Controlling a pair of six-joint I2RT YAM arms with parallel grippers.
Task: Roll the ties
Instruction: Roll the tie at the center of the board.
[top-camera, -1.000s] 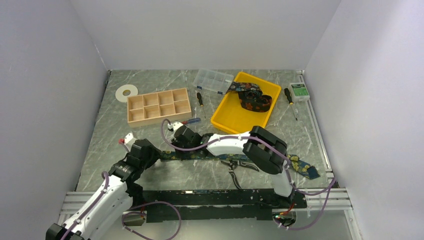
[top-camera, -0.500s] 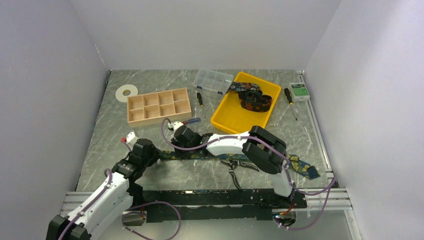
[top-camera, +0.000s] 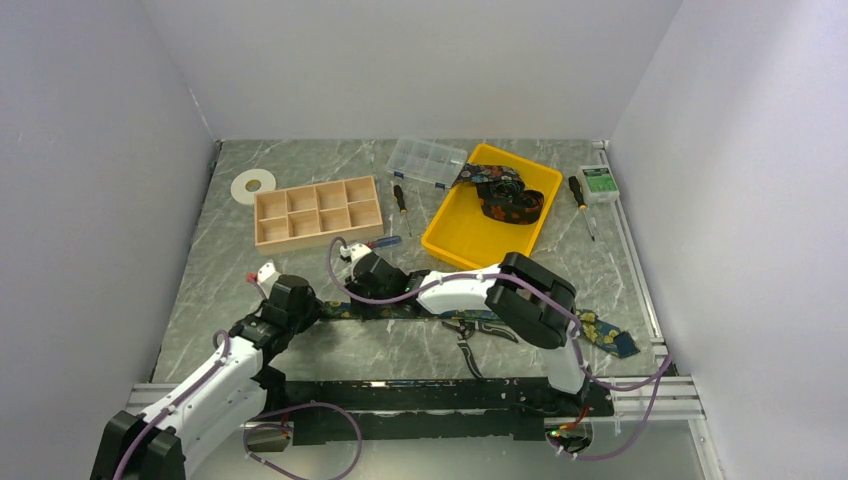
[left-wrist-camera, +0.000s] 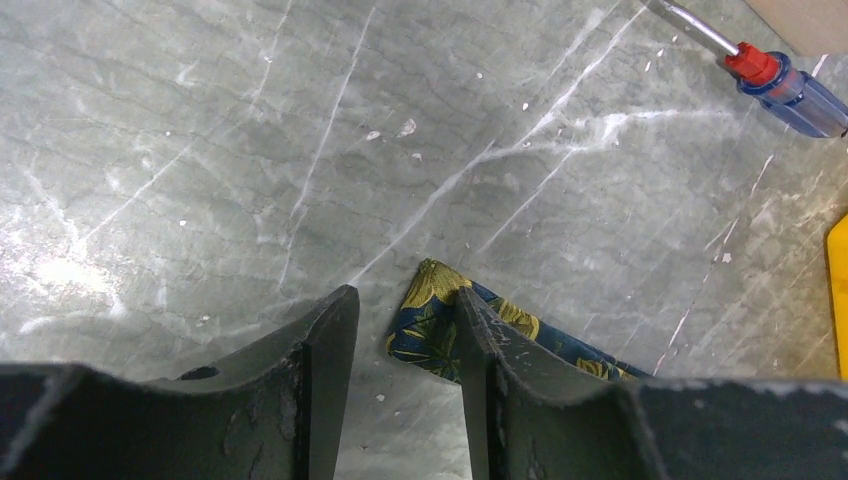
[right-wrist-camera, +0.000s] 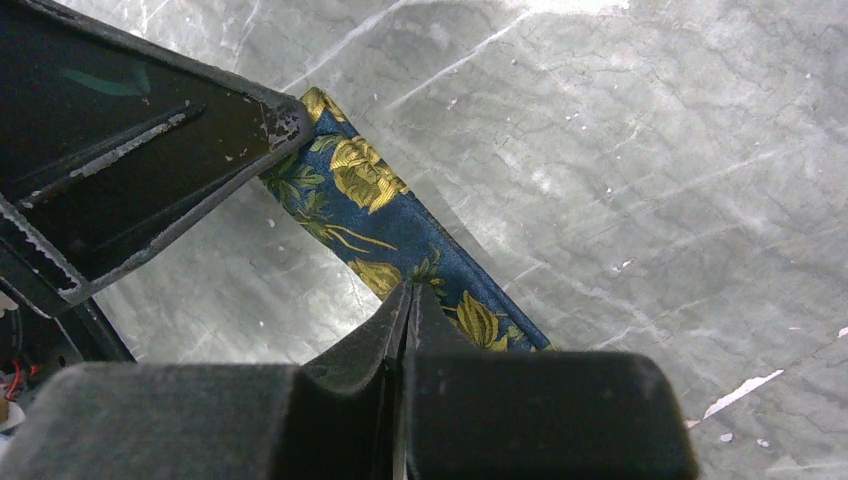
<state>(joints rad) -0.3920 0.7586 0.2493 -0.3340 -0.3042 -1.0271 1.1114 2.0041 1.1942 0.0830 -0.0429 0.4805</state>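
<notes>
**A:** Which tie is being worked on?

**B:** The long, narrow navy fabric tie with yellow flowers (top-camera: 605, 333). It lies flat across the near half of the grey marbled table (top-camera: 400, 352), narrow tip toward 9 o'clock and broad end toward 4 o'clock. A second dark patterned tie (top-camera: 507, 196) sits loosely coiled in the yellow plastic tray (top-camera: 458, 228) at 1 o'clock.

**A:** And the claws?

**B:** The left gripper (left-wrist-camera: 403, 305) has its jaws parted, with the tip lying between them. The right gripper (right-wrist-camera: 408, 290) is closed, its tips down on the fabric just toward 3 o'clock of that. I can't tell whether it pins or pinches.

**A:** How should the roll start?

**B:** I'd close squarely across the tip's full width, then turn it over itself while the right keeps the strip straight. A skewed first turn would probably cone the coil. The cloth looks thin, glossy and likely to slip.
</notes>
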